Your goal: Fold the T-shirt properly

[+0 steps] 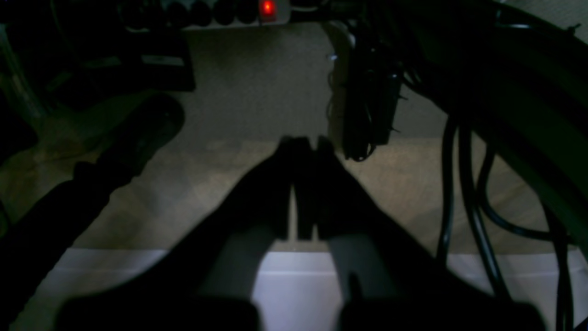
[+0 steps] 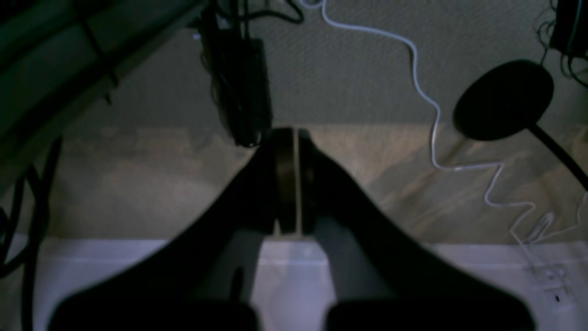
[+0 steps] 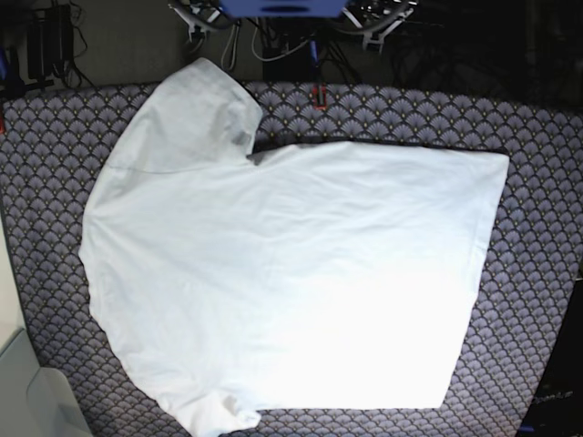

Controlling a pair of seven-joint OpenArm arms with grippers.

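Observation:
The white T-shirt (image 3: 291, 273) lies spread flat on the purple-grey scallop-patterned cloth (image 3: 537, 182) in the base view. One sleeve (image 3: 196, 114) sticks out at the upper left, and the other shows at the bottom left (image 3: 214, 419). Neither gripper is over the shirt in the base view. My left gripper (image 1: 301, 145) is shut and empty, hanging over dim floor. My right gripper (image 2: 294, 135) is shut and empty too, also over the floor. The shirt does not show in either wrist view.
The robot's base and cables (image 3: 287, 14) sit at the table's far edge. A power strip with a red light (image 1: 266, 8), black cables (image 1: 464, 184), a white cable (image 2: 422, 92) and a round black object (image 2: 503, 99) lie on the floor.

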